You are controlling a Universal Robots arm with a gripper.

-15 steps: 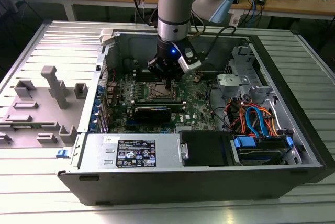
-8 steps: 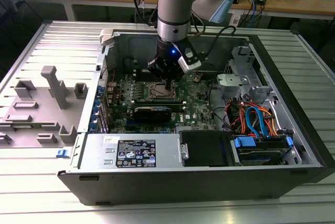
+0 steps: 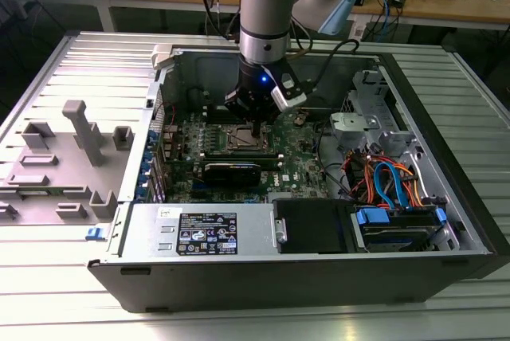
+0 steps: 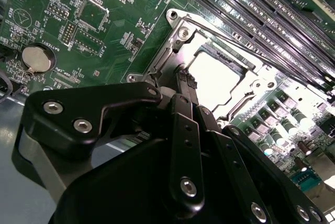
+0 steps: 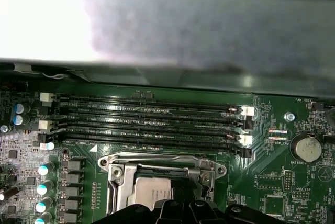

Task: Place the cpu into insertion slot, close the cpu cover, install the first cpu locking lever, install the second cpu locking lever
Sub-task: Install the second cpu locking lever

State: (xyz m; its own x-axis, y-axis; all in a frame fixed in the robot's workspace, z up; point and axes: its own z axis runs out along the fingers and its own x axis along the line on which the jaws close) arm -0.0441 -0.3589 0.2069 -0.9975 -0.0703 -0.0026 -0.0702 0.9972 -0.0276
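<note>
One cpu (image 4: 217,75) sits inside socket (image 4: 180,33).

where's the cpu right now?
The cpu sits in the socket on the green board, framed by the cpu cover, beside the memory slots. The gripper hangs just over it, mid-case in the exterior view.

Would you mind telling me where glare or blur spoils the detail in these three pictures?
In the second wrist view, glare washes the cpu top to plain white, and the memory slots beside it shine; the gripper body up close is dark. In the first wrist view, a blurred grey case wall is blown out at one end. The exterior view is evenly lit, with a blue light on the arm.
</note>
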